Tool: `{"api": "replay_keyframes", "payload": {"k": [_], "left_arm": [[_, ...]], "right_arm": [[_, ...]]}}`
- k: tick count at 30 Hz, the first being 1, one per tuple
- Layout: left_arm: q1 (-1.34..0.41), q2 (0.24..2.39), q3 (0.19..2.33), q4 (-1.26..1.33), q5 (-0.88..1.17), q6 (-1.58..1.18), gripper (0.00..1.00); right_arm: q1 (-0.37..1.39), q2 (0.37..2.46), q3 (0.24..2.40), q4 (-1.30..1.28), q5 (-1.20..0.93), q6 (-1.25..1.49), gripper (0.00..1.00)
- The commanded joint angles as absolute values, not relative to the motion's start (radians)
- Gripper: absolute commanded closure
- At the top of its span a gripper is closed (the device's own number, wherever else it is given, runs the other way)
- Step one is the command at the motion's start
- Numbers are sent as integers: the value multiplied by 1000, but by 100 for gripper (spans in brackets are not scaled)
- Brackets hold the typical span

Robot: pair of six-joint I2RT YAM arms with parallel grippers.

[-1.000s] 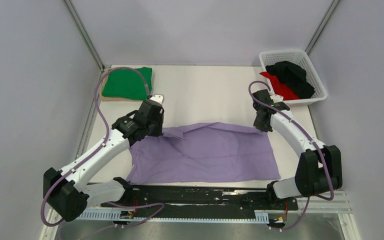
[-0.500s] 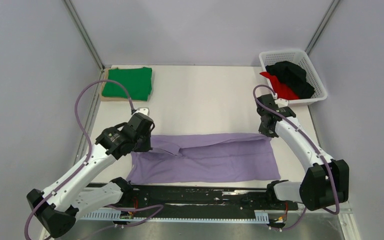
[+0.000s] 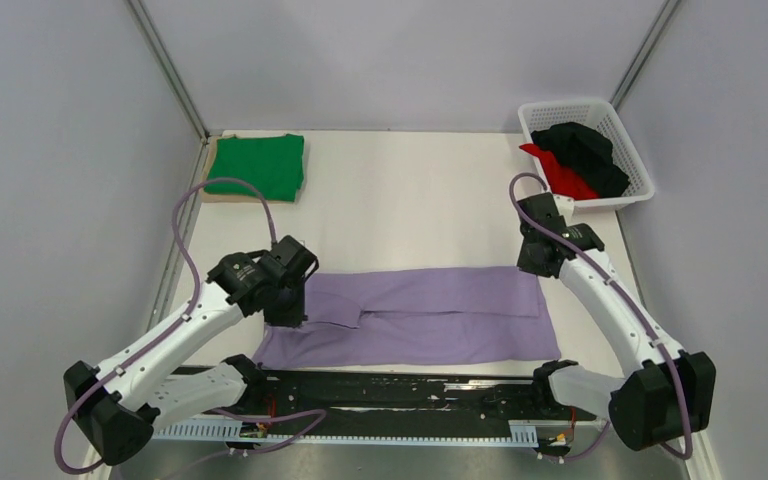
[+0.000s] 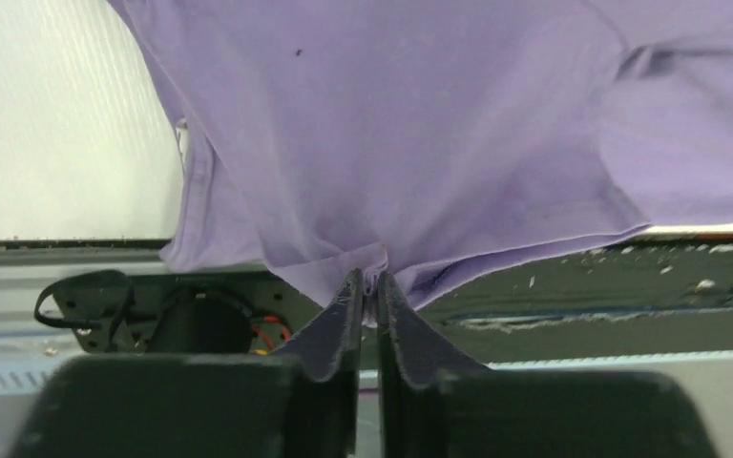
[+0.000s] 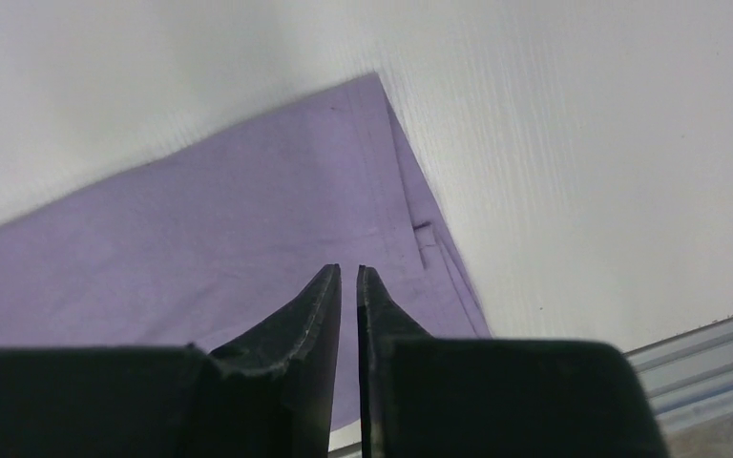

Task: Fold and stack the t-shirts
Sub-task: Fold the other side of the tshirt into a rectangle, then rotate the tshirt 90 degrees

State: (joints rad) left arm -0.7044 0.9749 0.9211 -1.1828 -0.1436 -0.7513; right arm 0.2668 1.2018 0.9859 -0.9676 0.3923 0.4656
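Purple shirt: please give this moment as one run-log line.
stage: purple shirt folded over, lying flat | left gripper: pinching cloth at its left end | right gripper: slightly open over right end, empty | green shirt: folded, far-left

lilac shirt [image 3: 430, 315], green shirt [image 3: 257, 165]
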Motion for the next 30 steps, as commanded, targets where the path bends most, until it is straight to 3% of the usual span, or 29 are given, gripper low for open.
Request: {"api": "replay_keyframes", "payload": {"k": [1,6,7,8,10,11,17,23,30], "left_arm": [[-723,997,906,-1342,-80,-812,76],[-738,978,855,-1295,67,-783,40],[-738,973,854,-1279,82,-778,14],[-738,963,857,-1273,98,-769,7],[-738,957,882,-1263,70,-766,1],[-738,957,910,-1252,54,-767,0],[-735,984,919,-909,-54,-784,0],[-601,1122,717,-495,30,-887,0],[-528,1375,560,-50,-10,-1016,0]], "right_arm": [[277,1092,992,-943,396,444,85],[275,1049,975,-944,485,523,63],[275,1040,975,-943,511,553,54],[275,1032,974,-941,532,578,43],[275,1017,976,-930,558,636,5],[276,1014,975,-915,558,647,1],[276,1044,923,-739,329,623,0],[276,1154,789,-489,-32,613,0],[276,1290,675,-305,-110,642,0]]}}
